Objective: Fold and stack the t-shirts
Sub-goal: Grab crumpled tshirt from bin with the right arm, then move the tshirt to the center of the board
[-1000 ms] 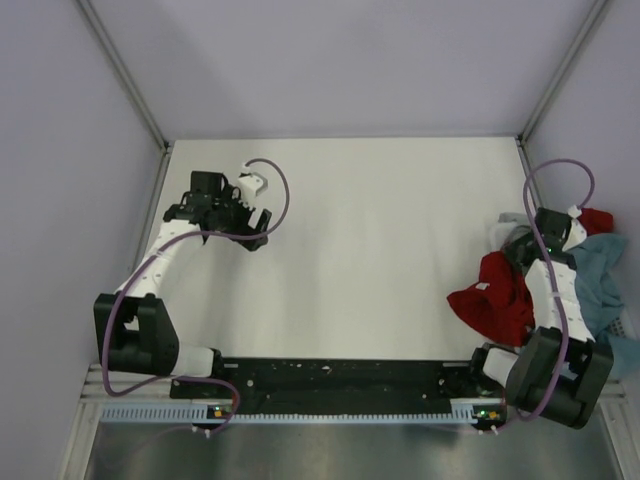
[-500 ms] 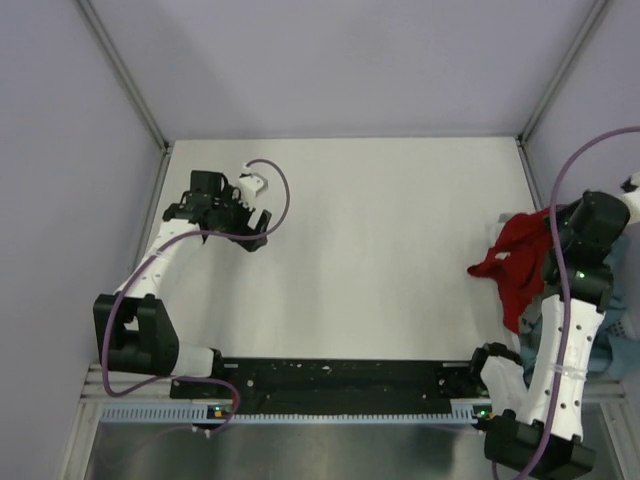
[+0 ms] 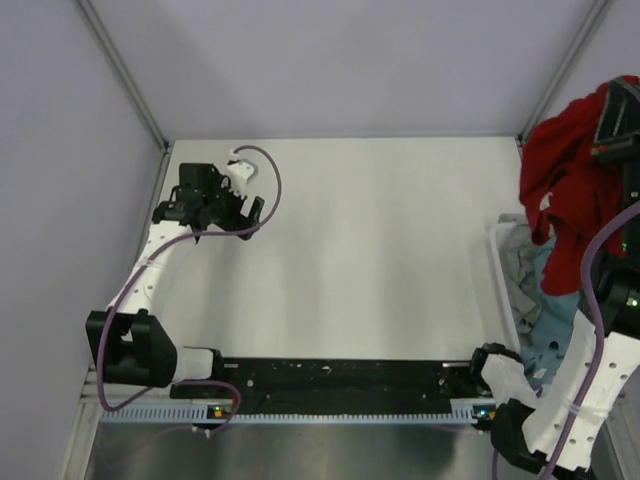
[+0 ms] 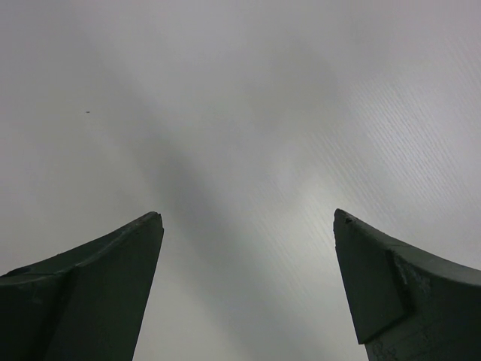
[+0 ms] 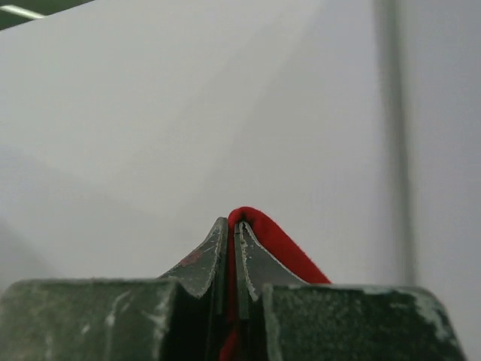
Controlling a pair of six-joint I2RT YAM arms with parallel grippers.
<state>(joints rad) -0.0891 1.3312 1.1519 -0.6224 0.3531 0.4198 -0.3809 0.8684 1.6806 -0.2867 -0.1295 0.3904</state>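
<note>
The deep red t-shirt [image 3: 565,180] hangs bunched in the air at the far right, held high by my right gripper [image 3: 620,115]. In the right wrist view the right gripper [image 5: 231,226] is shut on a fold of the red t-shirt [image 5: 278,244]. The teal-blue t-shirt [image 3: 550,335] and the light grey t-shirt [image 3: 518,268] lie crumpled at the table's right edge, below the red one. My left gripper [image 3: 243,213] is open and empty over the far left of the table. The left wrist view shows its fingers [image 4: 113,278] wide apart over bare table.
The white table [image 3: 370,250] is walled by pale panels with metal frame posts [image 3: 125,75] at the back corners. A black rail [image 3: 340,380] runs along the near edge between the arm bases. Purple cables [image 3: 270,175] loop off both arms.
My right arm has lifted the red t-shirt from the pile at the table's right edge high into the air. My left gripper has shifted slightly left and back.
</note>
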